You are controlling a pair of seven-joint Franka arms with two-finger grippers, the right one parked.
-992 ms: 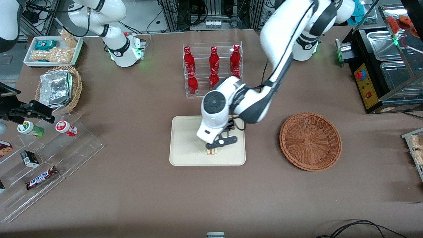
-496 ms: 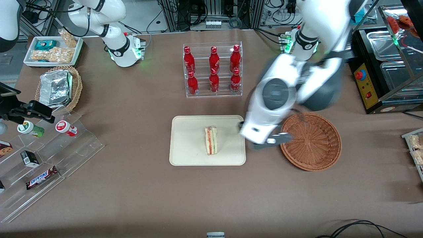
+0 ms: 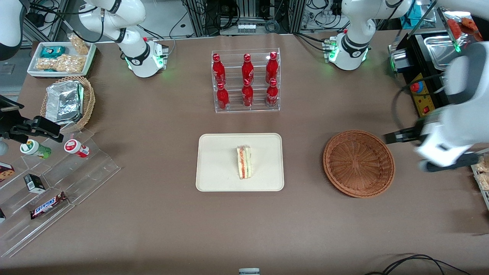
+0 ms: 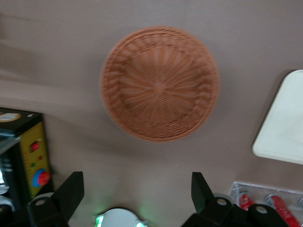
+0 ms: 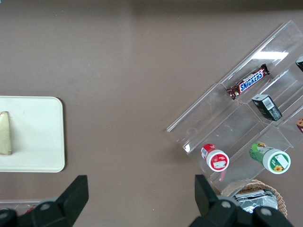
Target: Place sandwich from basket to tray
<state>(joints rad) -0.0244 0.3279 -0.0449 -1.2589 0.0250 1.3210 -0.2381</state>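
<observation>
The sandwich, a pale wedge with orange and green layers, lies on the cream tray in the middle of the table; it also shows at the edge of the right wrist view. The reddish-brown wicker basket stands beside the tray toward the working arm's end and holds nothing. My left gripper is open, with only bare table between its black fingers. It hangs high above the table past the basket, close to the black control box.
A clear rack of red bottles stands farther from the front camera than the tray. A black control box with a red button sits near my gripper. Toward the parked arm's end are a tan basket of foil packets and a stepped acrylic shelf.
My gripper let go of the sandwich on the tray, rose, and swung over the basket out to the working arm's end. The sandwich stays lying on the tray.
</observation>
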